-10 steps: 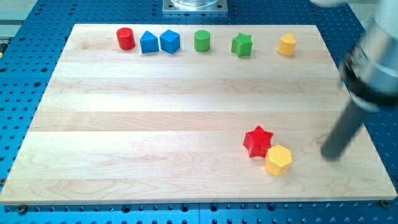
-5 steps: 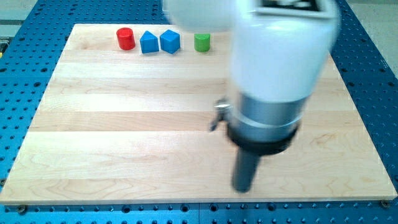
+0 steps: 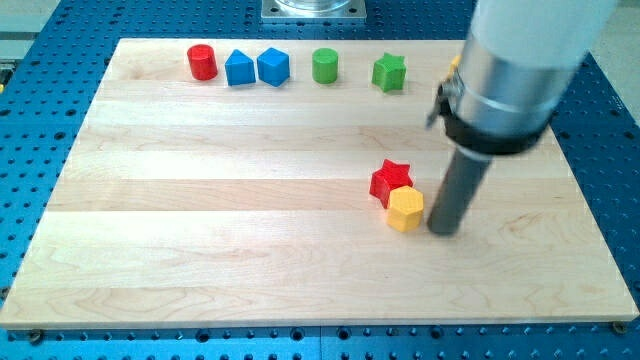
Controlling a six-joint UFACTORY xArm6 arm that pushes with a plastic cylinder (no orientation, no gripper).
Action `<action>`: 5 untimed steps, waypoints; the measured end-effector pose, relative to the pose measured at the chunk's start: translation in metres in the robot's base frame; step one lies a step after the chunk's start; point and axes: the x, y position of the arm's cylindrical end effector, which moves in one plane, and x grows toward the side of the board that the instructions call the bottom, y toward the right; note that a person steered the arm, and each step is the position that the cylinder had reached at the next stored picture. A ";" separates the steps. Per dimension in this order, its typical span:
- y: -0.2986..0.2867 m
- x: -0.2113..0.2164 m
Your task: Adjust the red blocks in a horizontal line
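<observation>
A red star block [image 3: 390,180] lies right of the board's middle, with a yellow hexagon block [image 3: 405,210] touching its lower right side. My tip [image 3: 444,231] rests on the board just right of the yellow hexagon, close to it or touching it. A red cylinder block [image 3: 202,62] stands at the board's top left. The two red blocks are far apart and at different heights in the view.
Along the top edge stand two blue blocks [image 3: 239,68] [image 3: 273,66], a green cylinder [image 3: 324,66] and a green star [image 3: 389,72]. A yellow block [image 3: 455,63] at the top right is mostly hidden behind the arm. The wooden board [image 3: 200,200] lies on a blue perforated table.
The tip swung across the board's bottom and is now right of the yellow hexagon. The red star and yellow hexagon have shifted up and to the left together.
</observation>
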 end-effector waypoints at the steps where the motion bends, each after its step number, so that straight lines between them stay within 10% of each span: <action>1: -0.123 -0.068; 4: -0.267 -0.148; 5: -0.271 -0.104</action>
